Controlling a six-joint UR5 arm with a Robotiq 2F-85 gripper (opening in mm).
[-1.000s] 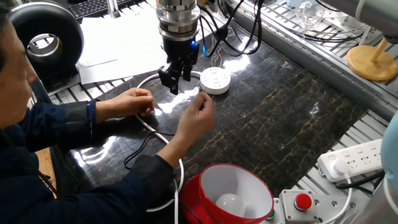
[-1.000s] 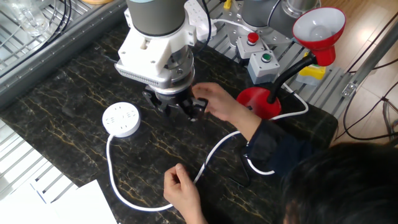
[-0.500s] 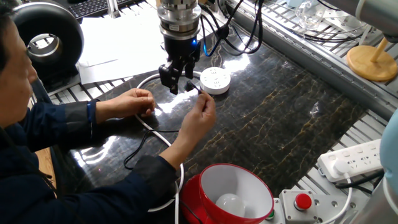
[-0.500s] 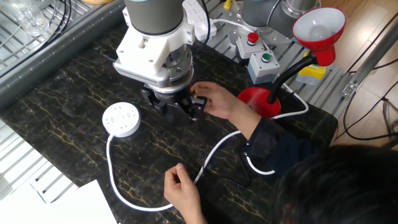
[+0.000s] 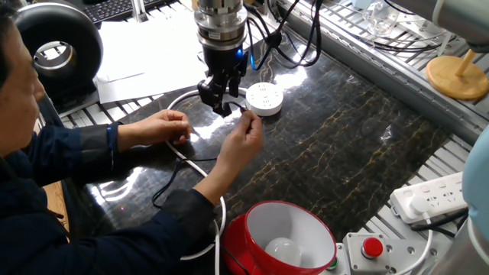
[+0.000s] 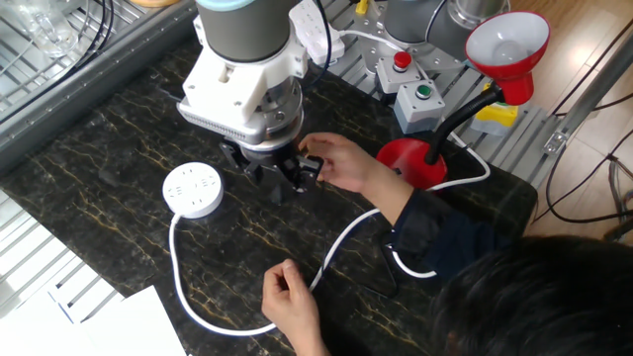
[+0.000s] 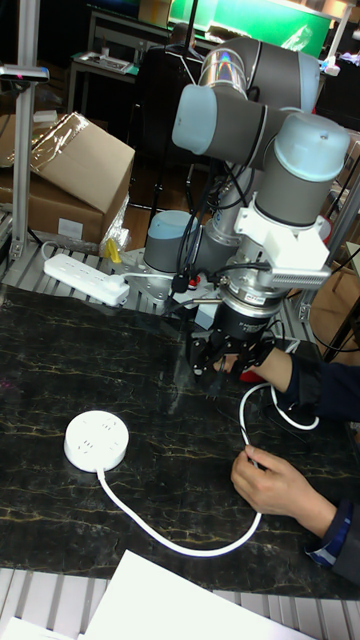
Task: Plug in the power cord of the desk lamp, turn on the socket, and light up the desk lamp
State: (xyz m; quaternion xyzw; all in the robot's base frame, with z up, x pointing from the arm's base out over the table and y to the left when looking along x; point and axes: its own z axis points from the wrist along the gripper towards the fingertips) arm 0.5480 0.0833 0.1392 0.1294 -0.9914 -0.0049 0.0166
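Observation:
The round white socket [image 5: 264, 98] [image 6: 193, 189] [image 7: 96, 441] lies on the dark mat with its thick white cable [image 6: 198, 309] looping toward the person. My gripper [image 5: 219, 98] [image 6: 282, 174] [image 7: 225, 363] hangs just beside the socket, fingers apart. A person's hand [image 6: 344, 164] holds the small black plug [image 6: 313, 166] of the power cord up against my fingers; whether it sits between them is unclear. The thin black cord [image 5: 173, 177] trails back over the mat. The red desk lamp [image 6: 506, 44] stands on its round base [image 6: 411, 163], and its shade [image 5: 281, 238] is unlit.
The person's other hand [image 5: 163, 124] [image 7: 275, 490] holds the white cable. A long white power strip [image 5: 434, 195] [image 7: 85, 276] and button boxes [image 6: 423, 99] [image 5: 372, 249] lie off the mat. Papers [image 5: 145, 53] lie behind it.
My gripper has shifted slightly toward the socket. The person's hand has brought the plug up close to my fingers.

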